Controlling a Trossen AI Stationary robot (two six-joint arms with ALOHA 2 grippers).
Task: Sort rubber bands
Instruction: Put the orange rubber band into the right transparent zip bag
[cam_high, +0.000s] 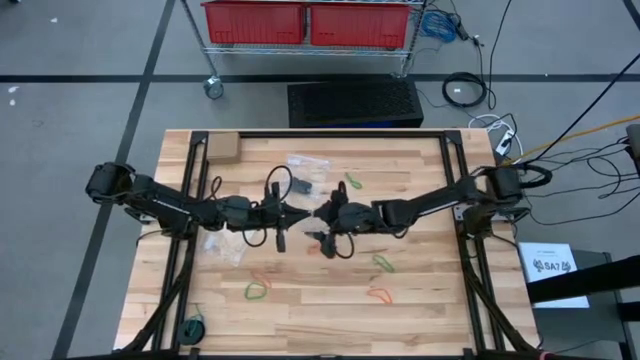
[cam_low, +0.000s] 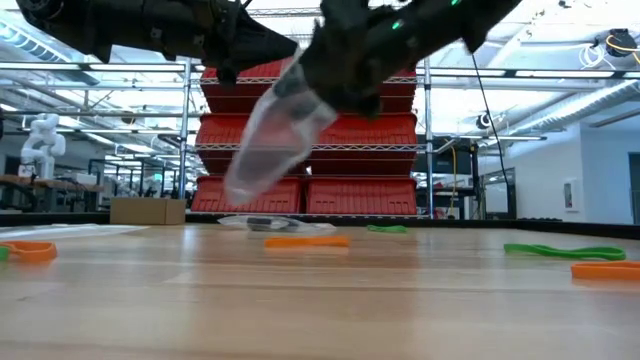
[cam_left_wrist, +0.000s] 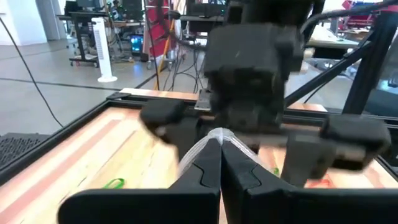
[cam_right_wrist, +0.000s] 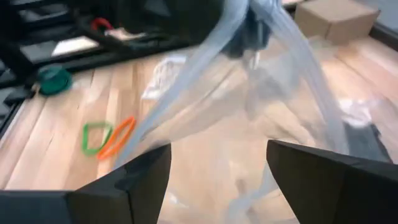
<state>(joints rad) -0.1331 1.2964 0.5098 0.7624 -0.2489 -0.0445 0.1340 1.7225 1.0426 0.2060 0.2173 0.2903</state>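
Note:
A clear plastic zip bag (cam_low: 266, 148) hangs above the middle of the table. My left gripper (cam_left_wrist: 219, 142) is shut on its upper end and comes in from the table's left (cam_high: 298, 213). My right gripper (cam_right_wrist: 217, 158) faces it from the right (cam_high: 323, 215). Its fingers are open, and the bag (cam_right_wrist: 249, 106) hangs just ahead of them; whether they touch it I cannot tell. Rubber bands lie flat on the wood: green ones (cam_high: 353, 181) (cam_high: 384, 263), an orange one (cam_high: 378, 294), and a green and orange pair (cam_right_wrist: 106, 137) near the front left. My left gripper pinches a gathered bit of the bag's upper edge (cam_left_wrist: 214, 133) between its two shut fingers. The fingers lie level and come from the table's left. The bag hangs slanting below them, clear of the table.
More clear bags (cam_high: 306, 165) lie on the table, one toward the far edge and one at the left by the left arm, with a cardboard box (cam_high: 222, 148) at the far left corner. A black cable (cam_high: 277, 186) loops near the left arm. A green roll (cam_high: 193, 327) sits at the near left corner. Red bins (cam_low: 310, 130) stand beyond the table.

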